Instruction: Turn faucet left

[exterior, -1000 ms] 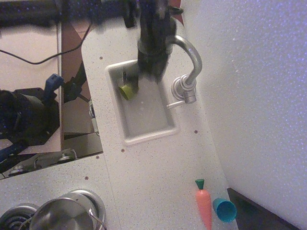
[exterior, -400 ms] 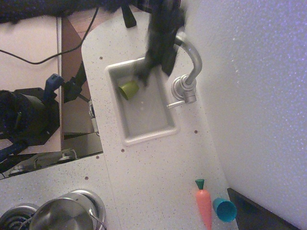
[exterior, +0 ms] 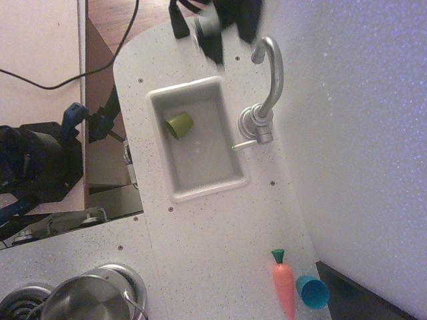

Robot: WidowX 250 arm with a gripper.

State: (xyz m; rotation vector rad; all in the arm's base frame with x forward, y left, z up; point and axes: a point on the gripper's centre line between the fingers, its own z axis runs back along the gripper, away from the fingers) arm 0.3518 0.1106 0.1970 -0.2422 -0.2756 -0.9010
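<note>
Faucet point(exterior: 267, 87) stands on the counter point(exterior: 213, 233) at the right rim of the sink point(exterior: 200, 167), close to the white wall point(exterior: 353, 133). Its round base sits just beside the basin's right edge, and the thin lever sticks out from the base toward the lower left, its tip over the sink rim. From my feed the spout rises from the base and curves over at the top, with the mouth hanging above bare counter past the basin's upper right corner, not over the basin.

My arm sits at the very top edge, dark and smeared by blur, cut off by the frame. It is above the counter behind the sink, apart from the spout, touching nothing I can make out. The gripper point(exterior: 217, 30) is part of that blur, and I cannot tell whether its jaws are spread or closed.

Inside the sink a green cup point(exterior: 179, 125) lies on its side near the upper left corner. Further out, a carrot point(exterior: 283, 287) lies near the bottom edge with a blue cup point(exterior: 311, 292) touching or just beside it. A pot point(exterior: 87, 300) sits at the lower left.
</note>
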